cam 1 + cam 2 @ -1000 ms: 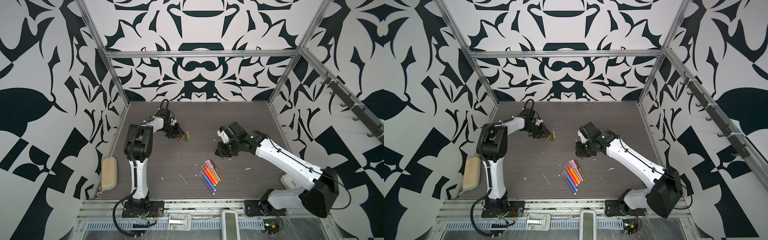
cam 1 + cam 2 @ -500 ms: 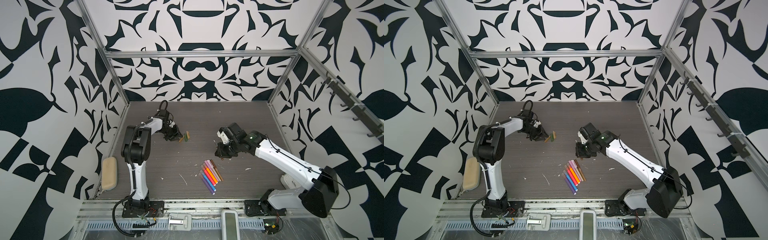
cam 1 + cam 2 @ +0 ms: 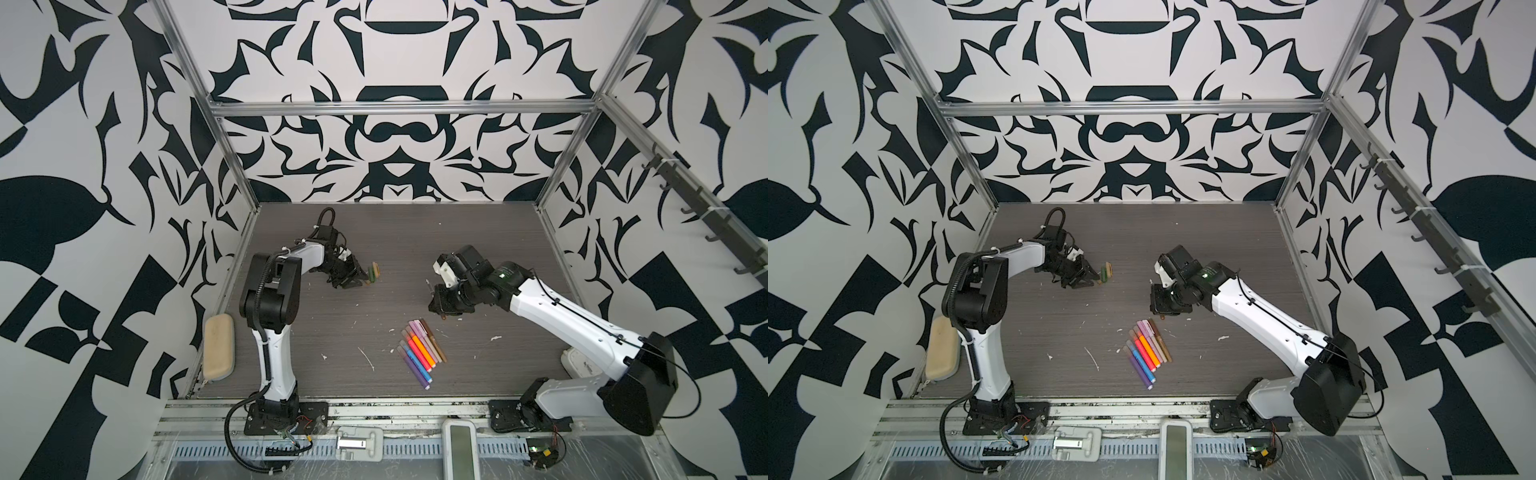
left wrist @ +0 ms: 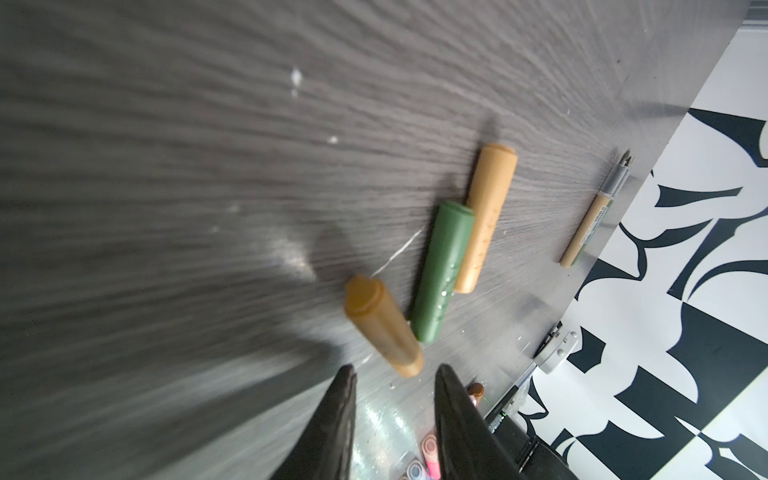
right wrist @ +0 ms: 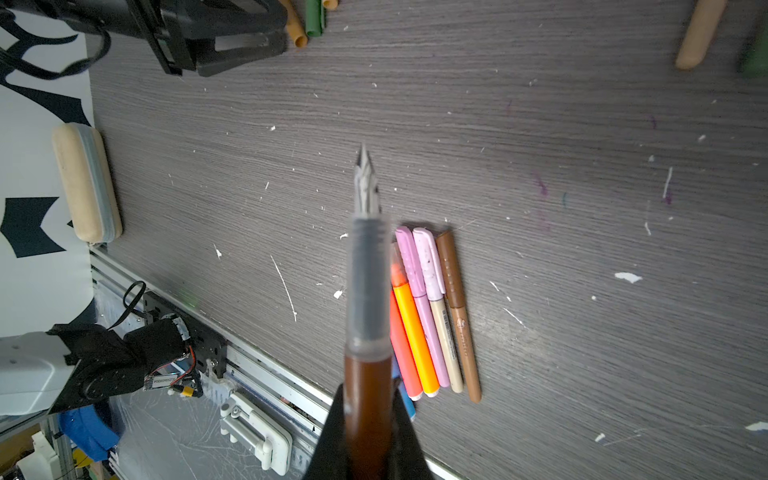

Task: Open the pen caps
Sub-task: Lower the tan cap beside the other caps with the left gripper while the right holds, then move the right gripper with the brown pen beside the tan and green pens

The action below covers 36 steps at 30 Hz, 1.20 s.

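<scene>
Three loose pen caps lie together at the back left in both top views (image 3: 372, 272) (image 3: 1105, 271). In the left wrist view they are an ochre cap (image 4: 382, 326), a green cap (image 4: 442, 270) and a tan cap (image 4: 486, 216). My left gripper (image 4: 395, 370) (image 3: 353, 280) is open just short of the ochre cap's end, holding nothing. My right gripper (image 5: 368, 399) (image 3: 440, 307) is shut on a brown pen body (image 5: 368, 291) whose bare nib points away from it. A row of several capped pens (image 3: 422, 351) (image 5: 432, 307) lies at the front centre.
A beige pencil case (image 3: 219, 347) (image 5: 85, 183) rests on the table's left edge. A tan uncapped pen body (image 4: 590, 216) lies beyond the caps in the left wrist view. A tan pen body (image 5: 700, 33) and a green one lie at the right wrist view's edge.
The left gripper's jaws have widened a little beside the caps, and the ochre cap lies free on the table. The right arm has hardly moved and keeps its grip.
</scene>
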Available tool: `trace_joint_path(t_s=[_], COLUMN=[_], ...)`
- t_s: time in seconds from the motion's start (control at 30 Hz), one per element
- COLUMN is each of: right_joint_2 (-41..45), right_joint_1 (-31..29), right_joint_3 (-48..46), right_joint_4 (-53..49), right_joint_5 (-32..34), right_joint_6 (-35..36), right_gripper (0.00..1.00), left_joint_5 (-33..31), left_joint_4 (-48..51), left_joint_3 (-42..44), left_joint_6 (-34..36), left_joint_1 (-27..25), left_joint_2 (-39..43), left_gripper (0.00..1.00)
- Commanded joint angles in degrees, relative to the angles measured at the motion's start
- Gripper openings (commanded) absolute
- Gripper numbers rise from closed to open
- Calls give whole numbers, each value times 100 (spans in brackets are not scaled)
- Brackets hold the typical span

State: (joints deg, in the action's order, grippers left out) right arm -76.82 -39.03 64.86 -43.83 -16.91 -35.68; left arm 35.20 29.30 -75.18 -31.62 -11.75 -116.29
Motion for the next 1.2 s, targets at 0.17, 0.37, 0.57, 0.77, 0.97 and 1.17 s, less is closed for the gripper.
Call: trace_joint_path(t_s=[0.17,0.37,0.57,0.77,0.97,1.17], right_joint_2=[140,207,261,316,299,244], right_joint_1=[8,9,9,4,143,1010], right_joint_3=[-33,-44,-79,-96,-22,89], right_joint_4=[88,60,50,55,-20,-2], right_joint_5=[-32,-6,12,30,117,593], right_joint_6=[-62,-62,-77,-88,70,252], right_gripper=[0,0,0,0,0,0], left_joint_5=[22,160,166,173,181,154], left_joint_4=[-7,-72,-125,-136,-101,51], left_joint_3=[-278,-465,-498,-507,-565,-694], left_joint_6=[-59,-226,-292,-319,-304,-286], left_joint_1=[4,-10,-75,-95,-100,-98], left_joint_2=[-121,-263,-289,-276,-225,-30], left_gripper=[35,35,35,35,35,35])
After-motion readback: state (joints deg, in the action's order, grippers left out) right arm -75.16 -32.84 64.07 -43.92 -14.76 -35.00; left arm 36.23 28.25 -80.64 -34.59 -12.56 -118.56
